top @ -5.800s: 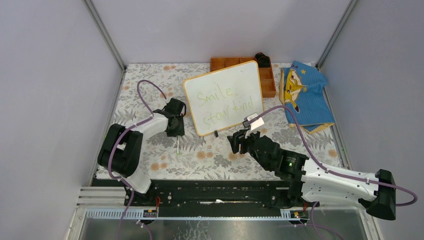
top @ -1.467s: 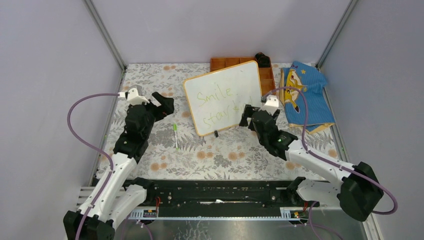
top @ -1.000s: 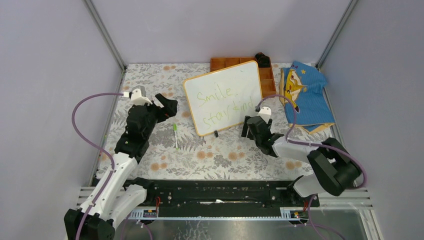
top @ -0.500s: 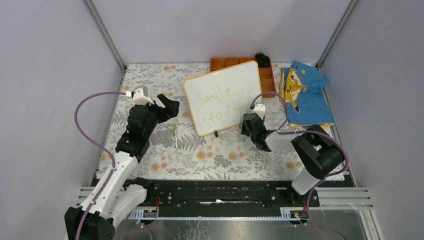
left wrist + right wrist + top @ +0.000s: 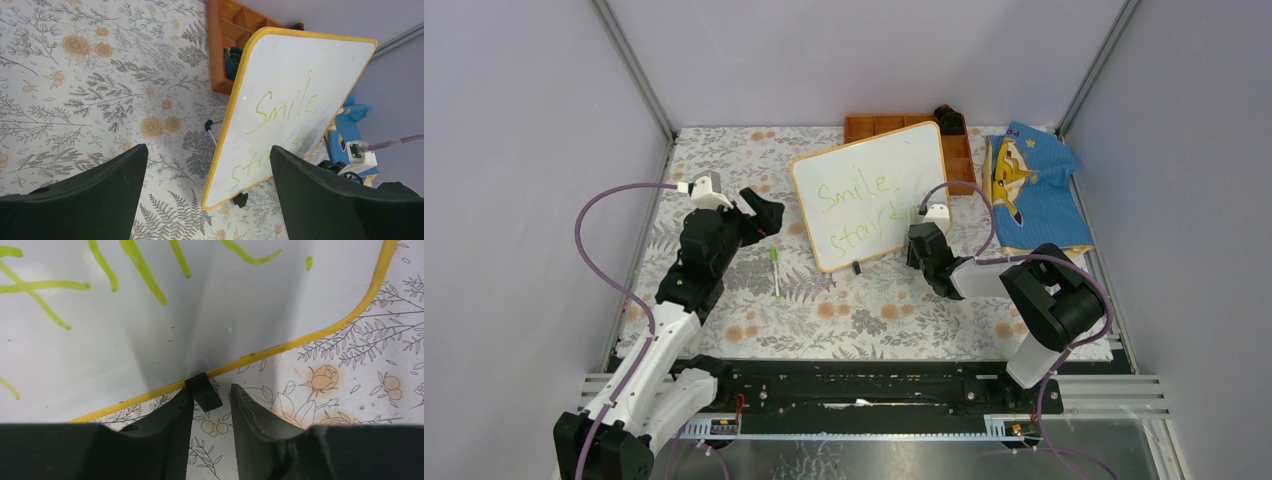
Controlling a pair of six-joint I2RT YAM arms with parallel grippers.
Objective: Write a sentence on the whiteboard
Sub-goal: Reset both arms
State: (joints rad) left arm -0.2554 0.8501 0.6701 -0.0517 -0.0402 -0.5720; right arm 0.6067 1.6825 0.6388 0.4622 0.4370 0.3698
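Observation:
The whiteboard point(image 5: 869, 195) stands tilted at the middle back of the floral table, with an orange-yellow frame. The sentence point(image 5: 864, 205) "Smile stay kind" runs across it in yellow-green strokes; my right arm covers the last word's end. My right gripper point(image 5: 921, 245) is at the board's lower right edge. In the right wrist view its fingers point(image 5: 180, 410) are narrowed around a black foot point(image 5: 205, 392) of the whiteboard point(image 5: 150, 315); a gap shows on the right side. My left gripper point(image 5: 762, 215) hovers left of the board, wide open and empty, looking at the whiteboard point(image 5: 295, 100).
A green-and-white marker point(image 5: 775, 270) lies on the table left of the board's lower corner. An orange compartment tray point(image 5: 961, 165) sits behind the board. A blue cloth with a yellow cartoon figure point(image 5: 1034, 190) lies at the right. Grey walls close in three sides.
My right gripper has slid in to the board's lower right edge and its jaws have narrowed around the black foot, the arm folding in. The left arm has risen and its gripper has opened wide.

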